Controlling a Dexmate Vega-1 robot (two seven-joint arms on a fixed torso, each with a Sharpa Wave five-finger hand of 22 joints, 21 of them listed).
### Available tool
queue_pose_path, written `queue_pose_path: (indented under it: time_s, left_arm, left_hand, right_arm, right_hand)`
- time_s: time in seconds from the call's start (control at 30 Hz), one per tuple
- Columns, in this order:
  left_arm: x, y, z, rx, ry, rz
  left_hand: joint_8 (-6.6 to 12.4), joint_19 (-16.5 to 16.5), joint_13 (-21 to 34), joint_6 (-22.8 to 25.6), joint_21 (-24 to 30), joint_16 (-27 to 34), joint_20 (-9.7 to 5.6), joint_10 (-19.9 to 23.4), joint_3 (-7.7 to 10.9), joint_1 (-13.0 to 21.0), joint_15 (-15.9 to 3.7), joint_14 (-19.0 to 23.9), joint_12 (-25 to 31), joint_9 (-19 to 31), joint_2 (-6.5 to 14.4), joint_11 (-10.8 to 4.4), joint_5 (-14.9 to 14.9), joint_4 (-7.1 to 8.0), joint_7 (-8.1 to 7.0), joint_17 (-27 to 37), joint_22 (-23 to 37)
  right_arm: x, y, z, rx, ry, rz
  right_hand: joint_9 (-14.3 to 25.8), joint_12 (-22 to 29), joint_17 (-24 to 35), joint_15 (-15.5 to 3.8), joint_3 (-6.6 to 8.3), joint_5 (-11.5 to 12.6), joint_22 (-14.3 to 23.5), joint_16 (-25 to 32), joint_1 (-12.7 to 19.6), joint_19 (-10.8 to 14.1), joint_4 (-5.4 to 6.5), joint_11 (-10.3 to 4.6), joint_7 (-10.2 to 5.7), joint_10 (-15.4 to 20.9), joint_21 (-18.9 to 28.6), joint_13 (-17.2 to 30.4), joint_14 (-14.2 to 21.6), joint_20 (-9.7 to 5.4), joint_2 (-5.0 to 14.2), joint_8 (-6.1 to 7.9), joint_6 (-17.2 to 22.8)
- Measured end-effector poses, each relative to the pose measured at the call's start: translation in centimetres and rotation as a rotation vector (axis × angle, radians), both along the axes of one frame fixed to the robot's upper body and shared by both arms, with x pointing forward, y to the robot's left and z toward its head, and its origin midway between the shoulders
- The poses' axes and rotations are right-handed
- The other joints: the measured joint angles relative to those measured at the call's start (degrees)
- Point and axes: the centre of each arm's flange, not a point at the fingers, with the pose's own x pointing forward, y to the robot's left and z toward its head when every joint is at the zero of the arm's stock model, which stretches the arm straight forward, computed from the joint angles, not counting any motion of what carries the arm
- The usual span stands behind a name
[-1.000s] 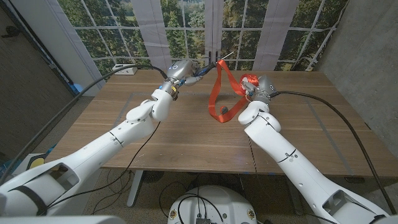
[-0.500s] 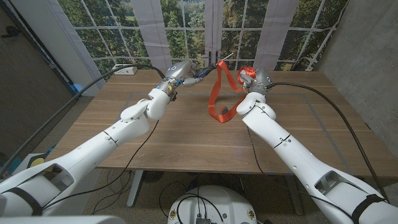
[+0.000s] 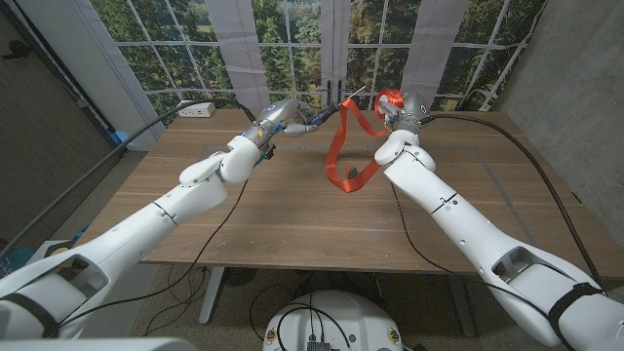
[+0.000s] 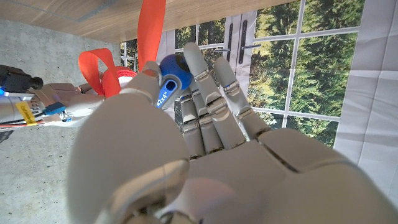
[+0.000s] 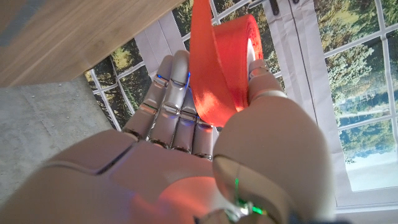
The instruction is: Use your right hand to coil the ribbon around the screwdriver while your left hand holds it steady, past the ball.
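Right now your left hand [image 3: 281, 114] clamps the screwdriver [image 3: 327, 110] level so its shaft stays free, while your right hand [image 3: 402, 109] grips the slack ribbon [image 3: 348, 146] for wrapping.

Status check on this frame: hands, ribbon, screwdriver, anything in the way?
Left hand grips the screwdriver by its blue handle. Right hand holds the orange ribbon, a loop hanging to the table. Ball on the table by the loop, nothing blocking.
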Motion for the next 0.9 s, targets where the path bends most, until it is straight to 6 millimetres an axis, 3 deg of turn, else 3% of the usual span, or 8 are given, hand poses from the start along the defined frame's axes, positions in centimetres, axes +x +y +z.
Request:
queue_pose_path:
  time_s: [0.3,0.4,0.9]
  left_arm:
    - [0.1,0.5,0.3,0.004,0.027,-0.015]
    - [0.1,0.4,0.2,0.016,0.066,-0.040]
    - [-0.1,0.3,0.6,0.077,0.131,-0.053]
  left_hand:
    - [-0.25,0.00,0.00,0.01,0.22,0.01,0.00,0.00,0.00,0.00,0.00,0.00,-0.01,0.00,0.00,0.00,0.00,0.00,0.01,0.13,0.00]
    - [-0.21,0.00,0.00,0.01,0.22,0.01,0.00,0.00,0.00,0.00,0.00,0.00,-0.01,0.00,0.00,0.00,0.01,0.00,0.01,0.27,0.00]
    - [-0.09,-0.22,0.02,0.01,0.22,-0.23,0.22,0.13,0.00,0.00,0.00,0.00,-0.30,0.00,0.00,0.13,0.15,0.00,0.01,0.32,0.01]
  right_arm:
    - [0.2,0.1,1.1,-0.016,-0.013,0.017]
    - [0.2,0.2,2.2,-0.033,-0.028,0.024]
    - [-0.4,2.0,5.1,-0.096,-0.072,0.097]
  right_hand:
    - [0.00,0.00,0.39,0.00,0.00,-0.02,0.00,0.00,0.00,-0.51,0.00,0.00,0.00,0.00,0.22,0.00,0.00,-0.10,0.00,0.00,0.00]
    - [0.00,0.00,0.39,0.00,0.00,-0.05,0.01,0.00,0.00,-0.50,0.01,0.00,0.00,0.00,0.22,0.00,0.00,-0.10,0.00,0.00,0.00]
    - [0.00,0.00,0.41,0.00,0.25,-0.18,0.01,-0.27,0.00,-0.50,-0.04,0.00,0.00,0.00,0.45,0.00,0.00,-0.10,0.00,0.00,0.00]
